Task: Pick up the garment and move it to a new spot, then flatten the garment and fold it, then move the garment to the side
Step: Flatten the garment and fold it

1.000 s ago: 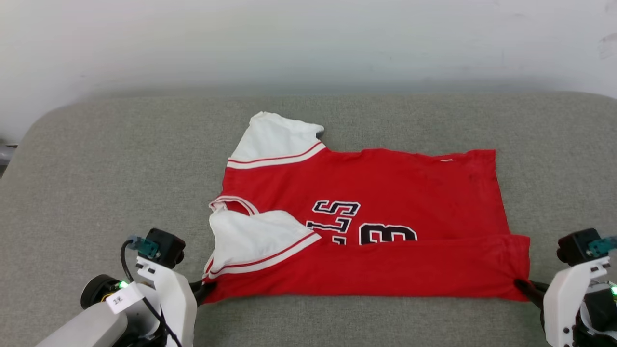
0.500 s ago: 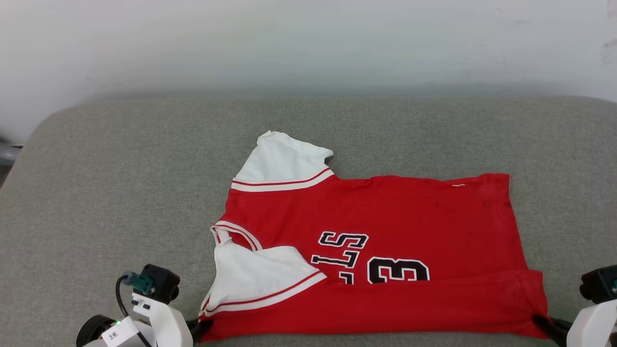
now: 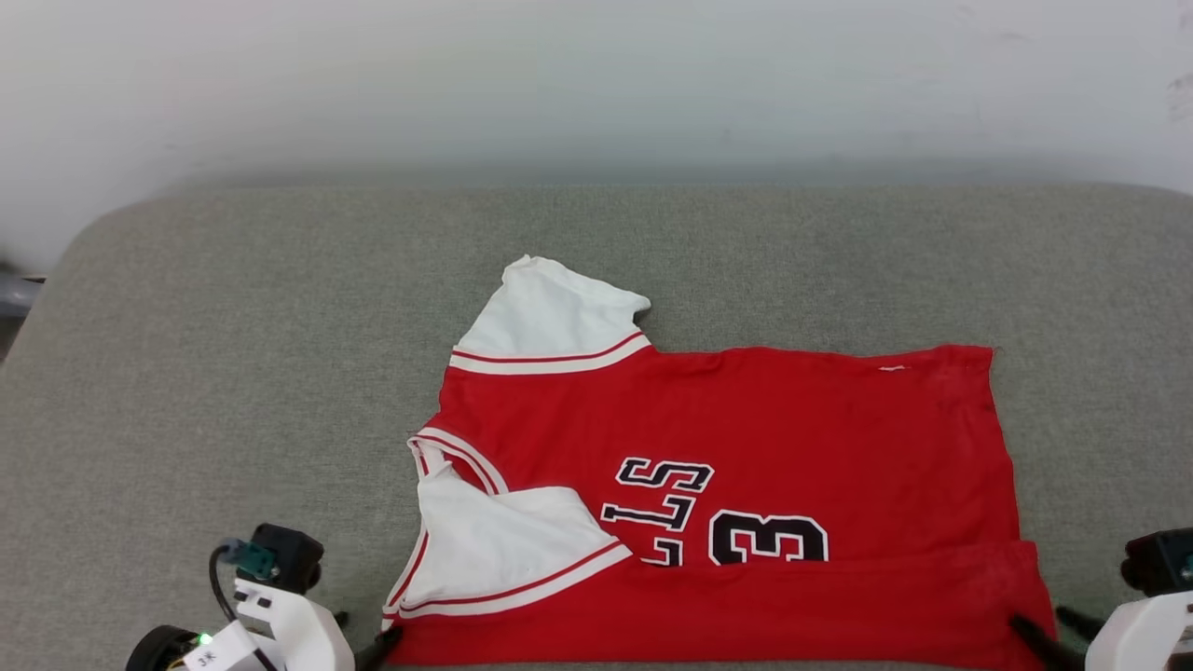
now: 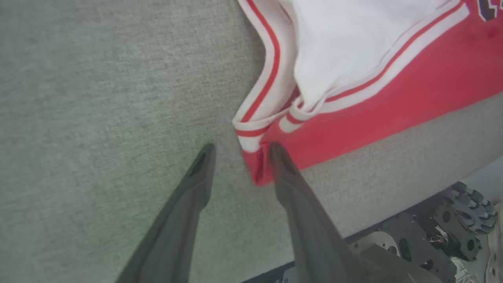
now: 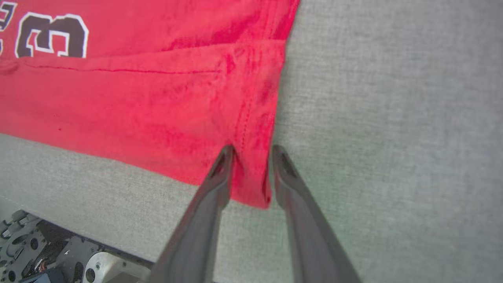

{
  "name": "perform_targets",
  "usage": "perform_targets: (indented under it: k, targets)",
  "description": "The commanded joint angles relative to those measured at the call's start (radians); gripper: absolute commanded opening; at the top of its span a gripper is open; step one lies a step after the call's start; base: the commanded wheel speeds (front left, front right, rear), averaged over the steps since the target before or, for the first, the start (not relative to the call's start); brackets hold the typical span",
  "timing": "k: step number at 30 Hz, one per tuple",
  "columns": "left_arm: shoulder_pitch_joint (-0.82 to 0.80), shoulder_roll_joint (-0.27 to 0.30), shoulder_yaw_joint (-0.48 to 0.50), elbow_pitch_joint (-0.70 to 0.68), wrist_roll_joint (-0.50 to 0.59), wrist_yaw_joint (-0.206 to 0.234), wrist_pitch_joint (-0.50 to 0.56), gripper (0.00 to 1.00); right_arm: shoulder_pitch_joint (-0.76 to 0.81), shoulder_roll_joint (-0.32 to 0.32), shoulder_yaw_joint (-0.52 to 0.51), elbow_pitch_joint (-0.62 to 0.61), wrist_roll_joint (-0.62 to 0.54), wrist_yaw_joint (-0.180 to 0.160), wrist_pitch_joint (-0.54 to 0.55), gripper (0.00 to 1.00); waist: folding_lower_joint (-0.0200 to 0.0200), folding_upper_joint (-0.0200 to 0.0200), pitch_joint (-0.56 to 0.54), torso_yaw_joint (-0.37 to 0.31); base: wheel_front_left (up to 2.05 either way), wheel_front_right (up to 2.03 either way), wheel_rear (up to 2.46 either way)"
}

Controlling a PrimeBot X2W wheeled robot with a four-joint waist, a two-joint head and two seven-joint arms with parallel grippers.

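My left gripper and right gripper, both released, straddle the near corners of the jersey; its long axis runs between them

Red short-sleeved fabric jersey: near right corner clipped by bottom of my head view. Black white-outlined chest lettering partly buried under folded-up red band and white sleeve; I can't read it whole. Left gripper, right gripper: bodies cut off there too.
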Motion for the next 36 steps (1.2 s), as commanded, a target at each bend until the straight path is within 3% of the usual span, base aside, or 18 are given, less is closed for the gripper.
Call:
perform_targets:
  k: [1, 10, 13, 21, 27, 36]
  targets:
    - [-0.002, 0.006, 0.003, 0.0, 0.007, -0.001, -0.009, 1.0, 0.008, -0.002, -0.006, -0.007, -0.003, -0.002, -0.013, 1.0, 0.0, -0.0001, -0.011, 0.002, 0.0, 0.0, 0.0]
    - [-0.08, 0.051, 0.083, -0.049, 0.021, 0.016, -0.076, 1.0, -0.015, 0.04, -0.149, -0.116, -0.112, -0.001, -0.23, 1.0, 0.0, -0.0001, -0.046, -0.002, 0.0, 0.0, 0.0]
    - [-0.133, 0.058, 0.111, -0.055, 0.035, 0.016, -0.095, 1.0, -0.03, 0.086, -0.192, -0.172, -0.168, -0.001, -0.293, 1.0, 0.0, -0.0001, -0.042, -0.015, 0.0, 0.0, 0.0]
    - [-0.327, 0.002, 0.15, 0.007, 0.083, -0.01, -0.119, 1.0, -0.018, 0.244, -0.272, -0.33, -0.293, -0.001, -0.38, 1.0, 0.0, -0.0001, 0.03, -0.06, 0.0, 0.0, 0.0]
    - [-0.527, -0.052, 0.143, 0.099, 0.109, -0.058, -0.042, 1.0, -0.023, 0.305, -0.267, -0.431, -0.338, -0.001, -0.376, 1.0, 0.0, -0.0001, 0.134, -0.102, 0.0, 0.0, 0.0]
    - [-0.838, -0.128, 0.087, 0.309, 0.133, -0.131, 0.208, 1.0, -0.091, 0.346, -0.239, -0.519, -0.371, -0.001, -0.39, 1.0, 0.0, -0.0001, 0.303, -0.162, 0.0, 0.0, 0.0]
